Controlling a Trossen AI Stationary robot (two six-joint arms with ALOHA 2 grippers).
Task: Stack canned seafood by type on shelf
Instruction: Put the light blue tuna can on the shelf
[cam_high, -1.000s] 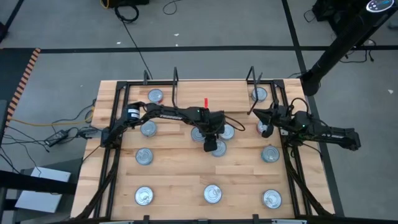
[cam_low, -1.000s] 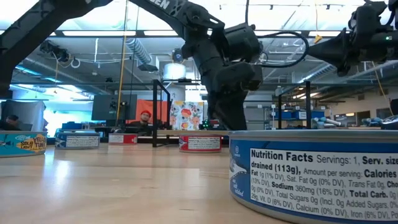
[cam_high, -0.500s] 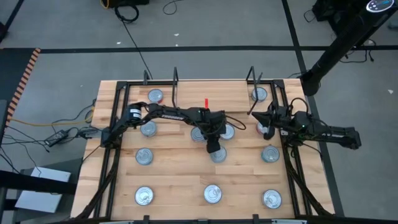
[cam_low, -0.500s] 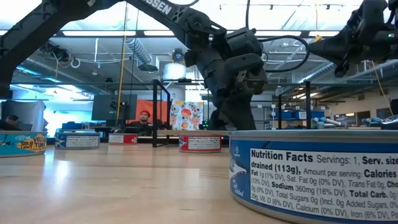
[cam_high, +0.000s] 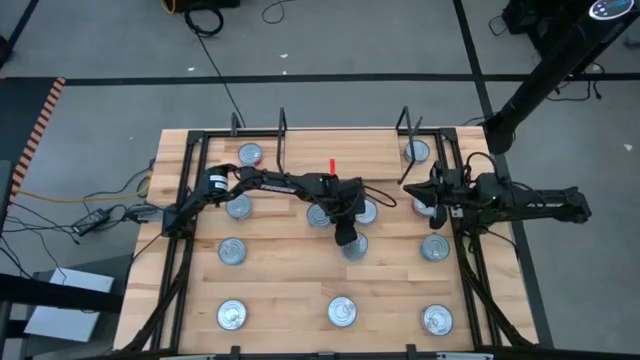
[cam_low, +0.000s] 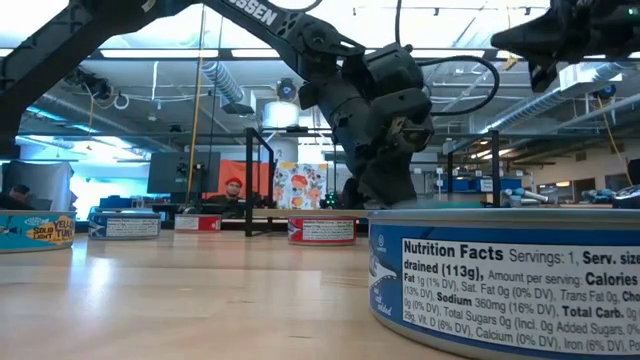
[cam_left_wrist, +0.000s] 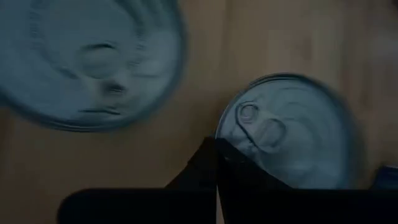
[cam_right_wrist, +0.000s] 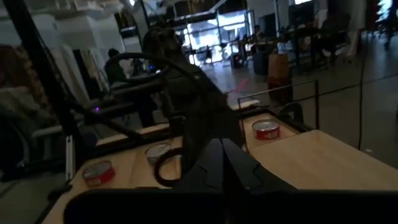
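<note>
High view lays out the whole table (cam_high: 300, 285) at once: tins (cam_high: 232, 251) scattered lid-up across the wood, three in a row along the 6 o'clock edge, others up the 9 o'clock side, and the shelf (cam_high: 340, 143) at 12 o'clock with its light board between two black wire end frames. One tin (cam_high: 249, 154) sits just outside the shelf's 9 o'clock frame, another (cam_high: 416, 151) just outside its 3 o'clock frame. The left hand (cam_high: 347, 238) is near the table's centre, fingers pressed together, tip over the 12 o'clock rim of a tin (cam_high: 354, 248), with two more tins close behind it toward the shelf. The right hand (cam_high: 422, 195) hovers at the 3 o'clock side, pinched closed, over a tin (cam_high: 427, 208); whether it touches I cannot tell

Left wrist view shows what the overhead cannot: the closed fingers (cam_left_wrist: 217, 168) meet in a point at the edge of a silver pull-tab lid (cam_left_wrist: 289, 127), gripping nothing, a second lid (cam_left_wrist: 87, 59) nearby

Low view gives the labels, a blue-sided tin (cam_low: 505, 275) up close and a red one (cam_low: 322, 231) farther back, plus a person (cam_low: 232, 190) seated in the room beyond

Right wrist view looks across to the left arm (cam_right_wrist: 186, 93) and red-labelled tins (cam_right_wrist: 266, 129) on the table
</note>
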